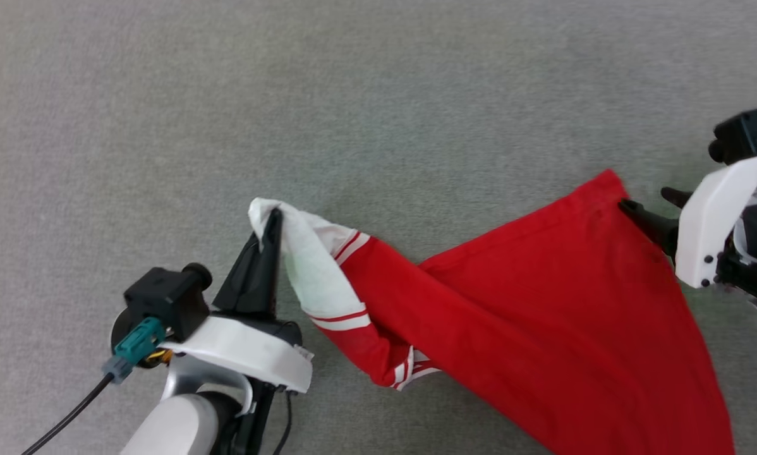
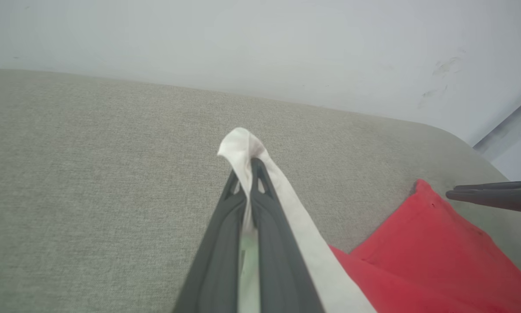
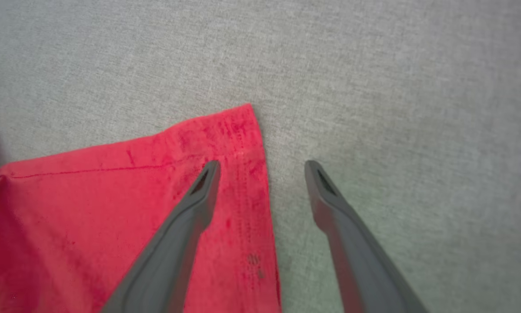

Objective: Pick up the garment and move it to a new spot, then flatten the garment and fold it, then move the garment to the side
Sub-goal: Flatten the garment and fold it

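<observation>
Grey fabric surface (image 1: 378,95), pale wall (image 2: 260,39) behind its far edge. The shirt (image 1: 543,303) lies near-right; free surface left & beyond. L claw (image 1: 271,227) pinches white sleeve (image 1: 309,265); R claw (image 1: 645,197) spread over red hem corner (image 1: 609,183).

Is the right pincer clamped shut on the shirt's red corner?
No, the right pincer stands open, one finger over a corner of the garment, the other over the grey surface.

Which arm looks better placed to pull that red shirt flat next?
Left, I'd guess: the left tool is shut on the white sleeve, ready to tug the shirt. The right tool stands open astride the red corner, gripping nothing.
</observation>
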### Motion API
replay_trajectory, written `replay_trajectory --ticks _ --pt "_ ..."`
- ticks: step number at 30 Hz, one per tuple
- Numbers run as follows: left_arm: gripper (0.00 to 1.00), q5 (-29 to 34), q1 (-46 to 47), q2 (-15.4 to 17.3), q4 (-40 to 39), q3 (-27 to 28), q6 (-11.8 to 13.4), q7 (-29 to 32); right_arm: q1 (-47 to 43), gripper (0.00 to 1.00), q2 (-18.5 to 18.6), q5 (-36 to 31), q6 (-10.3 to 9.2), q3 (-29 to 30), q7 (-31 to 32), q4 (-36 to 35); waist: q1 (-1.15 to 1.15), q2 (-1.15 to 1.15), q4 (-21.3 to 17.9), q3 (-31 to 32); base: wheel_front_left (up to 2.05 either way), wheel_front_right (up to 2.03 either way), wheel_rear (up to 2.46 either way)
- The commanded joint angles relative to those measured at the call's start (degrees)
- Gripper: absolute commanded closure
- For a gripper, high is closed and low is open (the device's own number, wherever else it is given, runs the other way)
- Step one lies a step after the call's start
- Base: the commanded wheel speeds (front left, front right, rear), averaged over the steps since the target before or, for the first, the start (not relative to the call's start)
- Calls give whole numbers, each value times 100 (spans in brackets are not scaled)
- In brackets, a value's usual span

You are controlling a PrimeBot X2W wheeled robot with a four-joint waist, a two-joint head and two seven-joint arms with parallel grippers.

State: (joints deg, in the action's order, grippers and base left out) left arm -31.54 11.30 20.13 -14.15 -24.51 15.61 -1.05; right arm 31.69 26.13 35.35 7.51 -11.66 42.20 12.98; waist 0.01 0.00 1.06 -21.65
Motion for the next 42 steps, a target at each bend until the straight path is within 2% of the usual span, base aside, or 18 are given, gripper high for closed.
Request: replay_trajectory --ticks 1,6,11,12,13,14,16,17,21,25,29,36,42 --pt "100 -4 188 -82 93 -57 -79 -74 244 0 47 45 -4 -168 71 187 -1 0 251 -241 0 0 0" --pt "100 1 320 -179 225 -121 -148 -168 485 0 57 166 -3 -490 202 630 -1 0 369 -368 0 0 0" --pt "100 -25 349 -202 334 -150 -191 -233 415 0 50 429 -3 -1028 600 1142 -1 0 424 -428 0 0 0" --pt "100 -32 352 -205 348 -150 -195 -241 410 50 56 485 -3 -1103 641 1194 -1 0 426 -429 0 0 0" --pt "100 -32 348 -205 369 -146 -201 -256 420 82 62 529 -3 -1174 630 1222 -1 0 424 -422 0 0 0" --pt "100 -35 338 -201 393 -141 -201 -262 430 100 70 573 -3 -1236 615 1253 -1 0 420 -402 0 0 0" --pt "100 -64 315 -186 432 -130 -206 -265 504 100 105 619 -2 -1314 508 1227 -1 0 404 -344 0 0 0" --pt "100 -63 263 -116 495 -96 -213 -261 666 100 176 604 -2 -1312 157 1135 -1 0 342 -191 0 0 0" --pt "100 -111 238 -19 548 4 -172 -248 738 100 218 459 -3 -1249 -334 984 -1 0 202 75 0 0 0" --pt "100 -204 285 80 651 161 -182 -222 630 100 97 233 -3 -1066 -845 870 -1 0 -1 365 0 0 0" --pt "100 -317 567 186 856 308 -304 -179 575 100 -88 -46 -3 -792 -1302 812 -1 0 -202 609 0 0 0" --pt "100 -604 1659 142 1587 560 -667 -146 913 100 -392 -445 -3 -436 -1955 843 -1 0 -439 876 0 0 0" --pt "100 -591 2995 156 2522 666 -877 -41 1613 100 -590 -665 -4 -200 -2331 921 -1 0 -528 829 0 0 0"
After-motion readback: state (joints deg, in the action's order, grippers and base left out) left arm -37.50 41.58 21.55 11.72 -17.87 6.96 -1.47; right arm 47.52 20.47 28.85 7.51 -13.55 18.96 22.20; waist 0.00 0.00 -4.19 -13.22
